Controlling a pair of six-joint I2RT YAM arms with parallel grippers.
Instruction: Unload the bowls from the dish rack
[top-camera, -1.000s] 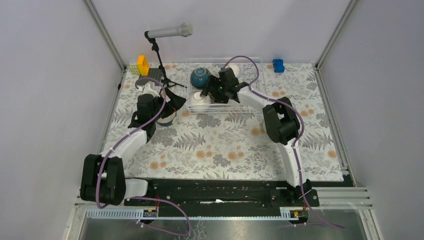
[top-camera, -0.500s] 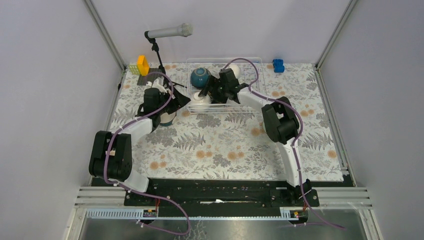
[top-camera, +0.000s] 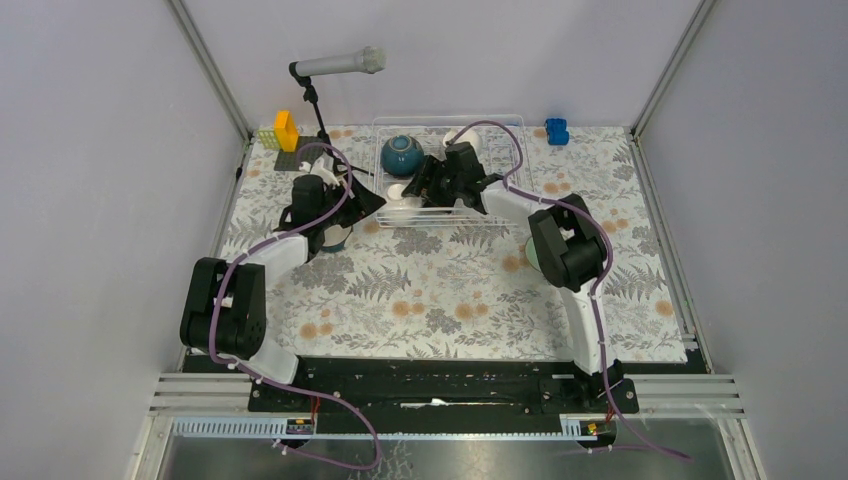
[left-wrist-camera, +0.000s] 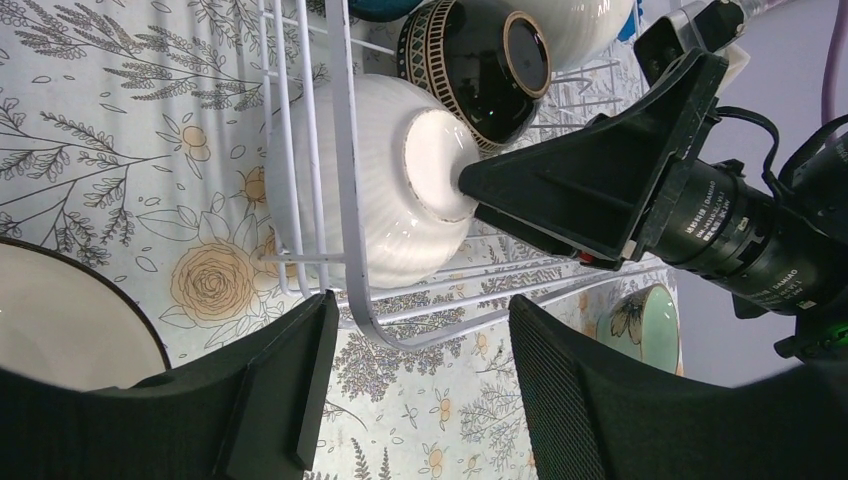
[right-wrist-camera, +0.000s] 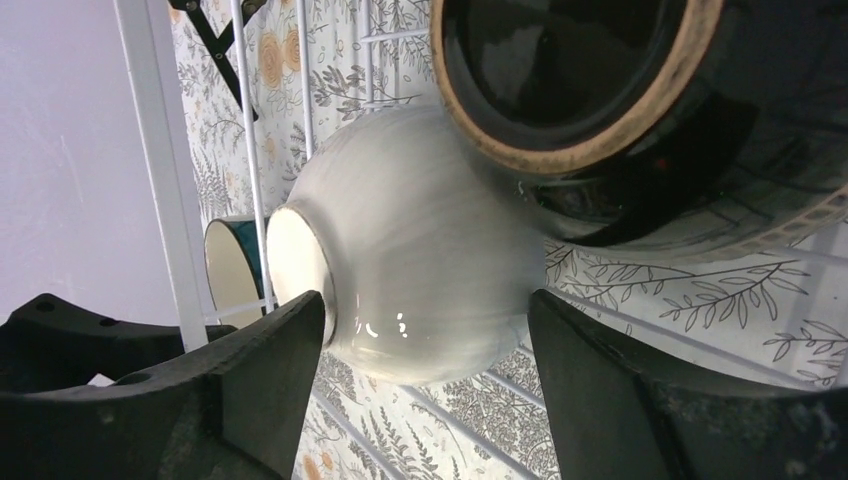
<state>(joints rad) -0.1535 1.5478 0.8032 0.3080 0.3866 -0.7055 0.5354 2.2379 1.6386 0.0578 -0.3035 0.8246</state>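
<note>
a: where's the bowl we're after?

b: the white bowl (right-wrist-camera: 420, 250) lies tipped on its side in the near left corner of the dish rack (left-wrist-camera: 340, 120). the dark brown bowl (left-wrist-camera: 480, 65) is right behind it.

a: and the right gripper (right-wrist-camera: 425, 298)?

b: its fingers (right-wrist-camera: 260, 390) straddle that bowl and one tip touches the foot. whether they've clamped yet, i cannot tell.

a: then it should close gently across foot and body. lift straight up before swinging out, so the bowl clears the rack's side and doesn't drag the brown one.

b: agreed. the left gripper (left-wrist-camera: 422, 300) hangs spread and empty just outside that corner, so steer around it. i'd set the bowl on the table (top-camera: 450, 290) near the mint bowl (left-wrist-camera: 636, 316).
</note>
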